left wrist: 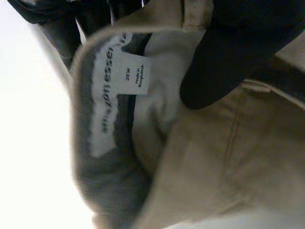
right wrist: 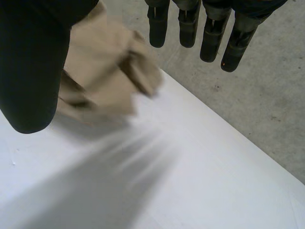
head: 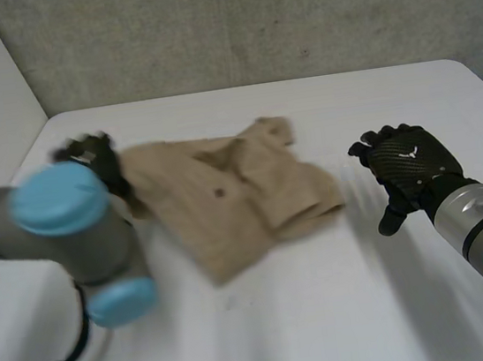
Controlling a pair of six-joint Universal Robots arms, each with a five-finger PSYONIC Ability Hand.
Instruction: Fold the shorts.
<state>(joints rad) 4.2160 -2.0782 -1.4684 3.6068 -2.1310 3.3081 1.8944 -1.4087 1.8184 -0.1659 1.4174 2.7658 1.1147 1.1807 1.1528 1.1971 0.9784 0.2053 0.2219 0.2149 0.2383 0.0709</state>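
Observation:
The tan shorts [head: 234, 195] hang rumpled from my left hand above the white table [head: 330, 311], left of centre. My left hand [head: 96, 159] is at their left edge, the waistband end. In the left wrist view the waistband [left wrist: 102, 157] is turned up, its grey inner band and white label [left wrist: 135, 71] showing. The thumb [left wrist: 224, 57] presses the cloth from one side, and the fingers [left wrist: 62, 28] sit behind it. My right hand [head: 409, 167] hovers to the right of the shorts, apart from them. Its fingers [right wrist: 190, 24] are straight, and the shorts [right wrist: 105, 71] are beyond its thumb [right wrist: 28, 71].
A grey concrete wall stands past the table's far edge. White table surface stretches in front of the shorts and around my right hand.

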